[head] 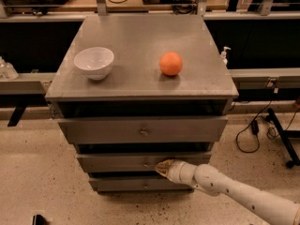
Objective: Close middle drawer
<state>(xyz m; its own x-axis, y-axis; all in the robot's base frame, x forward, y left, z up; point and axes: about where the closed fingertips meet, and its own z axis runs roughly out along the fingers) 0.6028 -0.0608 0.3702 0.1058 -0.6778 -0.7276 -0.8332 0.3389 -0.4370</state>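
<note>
Presently jaws at middle drawer [117, 162] front.

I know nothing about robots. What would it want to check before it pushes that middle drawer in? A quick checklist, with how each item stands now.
1. Gripper is at the front of the middle drawer, near its centre: ok.
2. Nothing pokes out over that drawer's front: ok.
3. How far the drawer has yet to slide: cannot tell.
4. White bowl and orange sit back from the cabinet top's front edge: ok.
5. Floor cable lies apart from the arm: ok.
</note>
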